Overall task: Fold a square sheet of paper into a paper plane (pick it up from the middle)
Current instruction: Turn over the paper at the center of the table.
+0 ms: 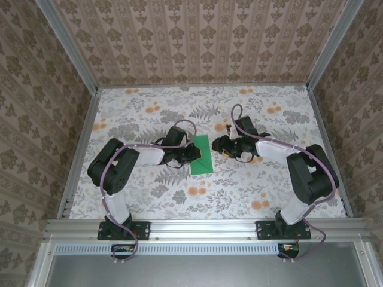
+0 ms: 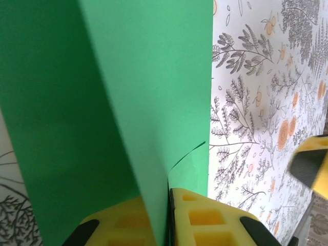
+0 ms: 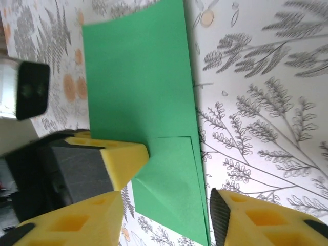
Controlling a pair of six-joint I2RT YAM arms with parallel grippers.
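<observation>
Two grippers stand close together at mid-table, with the square sheet of paper [image 1: 201, 155] between them on the flowered table cover [image 1: 269, 197].

Sheet condition: it is not a flat square. From above it reads as a narrow green rectangle. The right wrist view shows a doubled edge and a turned-in corner flap at one end. It is not yet a dart.

Left gripper [image 2: 169, 202]: the yellow pads [image 2: 205, 220] are clenched near the middle of the sheet's width, with a layer of paper rising between them.

Right gripper [image 3: 164, 220]: the jaws stand well apart with nothing gripped. The paper lies just beneath and beyond its fingertips.

Handling assessment: the sheet looks very light and thin, limp across a span and springy at a crease. The raised layer bows rather than lying flat. It will likely skate on the cover and crumple or tear under a hard pinch.

Recommended hold: take it on a doubled edge close to a crease, where it is stiffest, and press flat with the other gripper to stop it sliding.

Risk: grabbing a single layer may peel the fold open.
</observation>
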